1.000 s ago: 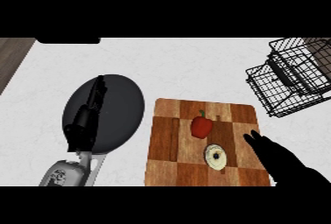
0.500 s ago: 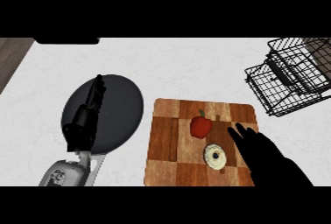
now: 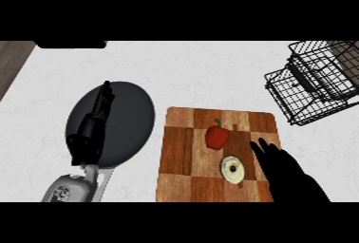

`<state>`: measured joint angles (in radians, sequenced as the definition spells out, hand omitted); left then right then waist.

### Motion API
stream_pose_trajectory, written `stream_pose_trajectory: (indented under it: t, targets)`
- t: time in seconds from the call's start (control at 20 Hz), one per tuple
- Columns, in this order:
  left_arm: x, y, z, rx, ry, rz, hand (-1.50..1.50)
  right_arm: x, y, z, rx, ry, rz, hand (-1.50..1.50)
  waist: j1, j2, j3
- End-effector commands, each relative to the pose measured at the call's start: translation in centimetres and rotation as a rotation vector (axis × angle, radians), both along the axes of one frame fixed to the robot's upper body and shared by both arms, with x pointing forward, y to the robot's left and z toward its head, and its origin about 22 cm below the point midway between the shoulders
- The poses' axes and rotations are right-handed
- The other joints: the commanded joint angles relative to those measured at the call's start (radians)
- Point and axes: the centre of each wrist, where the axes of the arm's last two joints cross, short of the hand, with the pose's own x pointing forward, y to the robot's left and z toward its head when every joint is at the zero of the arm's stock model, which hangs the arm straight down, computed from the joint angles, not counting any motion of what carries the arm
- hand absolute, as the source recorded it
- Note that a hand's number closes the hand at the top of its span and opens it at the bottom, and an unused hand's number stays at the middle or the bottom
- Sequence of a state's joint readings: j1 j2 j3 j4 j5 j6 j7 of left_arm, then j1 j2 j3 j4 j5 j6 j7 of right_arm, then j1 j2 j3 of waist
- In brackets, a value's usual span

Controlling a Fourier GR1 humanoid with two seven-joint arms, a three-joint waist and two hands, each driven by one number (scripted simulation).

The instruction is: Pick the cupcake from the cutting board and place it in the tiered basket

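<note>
White cupcake (image 3: 232,169) just left of right hand (image 3: 286,171).

Cutting board (image 3: 189,142) – checkered wood; tiered basket (image 3: 308,97) – black wire.

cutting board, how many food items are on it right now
2. A red pepper lies near the middle of the cutting board. The cupcake sits just below it, beside the right hand. That hand covers the board's lower right, so something could be hidden there.
</note>
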<state>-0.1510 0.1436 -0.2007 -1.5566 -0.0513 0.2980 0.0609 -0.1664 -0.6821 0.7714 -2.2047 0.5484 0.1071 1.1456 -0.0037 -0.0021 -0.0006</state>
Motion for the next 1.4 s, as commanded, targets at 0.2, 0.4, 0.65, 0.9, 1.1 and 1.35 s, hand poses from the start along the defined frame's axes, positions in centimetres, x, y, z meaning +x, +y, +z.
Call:
stream_pose_trajectory:
  t: [0.2,0.4,0.65,0.9,1.1,1.35]
  targets:
    - [-1.1,1.2,0.0,0.007,-0.008,0.004,0.0,-1.1,-0.4,-1.2,0.0,0.045,-0.107,-1.5,0.0,0.0,0.001]
    - [-0.1,-0.4,-0.2,0.009,-0.004,-0.008,0.0,0.2,-1.8,0.2,0.012,0.026,-0.066,-1.5,-0.001,0.002,0.001]
    - [-0.2,0.3,1.3,-0.018,-0.007,-0.004,0.0,-0.6,1.4,-1.4,0.01,0.057,-0.069,-1.5,0.003,0.001,0.0]
    - [1.6,-0.6,2.3,0.008,-0.014,-0.008,0.0,2.9,0.8,-2.2,0.028,0.083,-0.072,-1.5,0.005,0.002,0.001]
    - [0.7,0.1,1.5,-0.01,0.002,-0.008,0.0,5.1,2.0,-3.4,0.042,0.101,-0.076,-1.5,0.008,0.002,0.001]
    - [0.0,-0.4,-0.7,0.005,-0.011,0.012,0.0,3.2,2.5,-5.1,0.021,0.108,-0.086,-1.5,0.003,0.002,0.001]
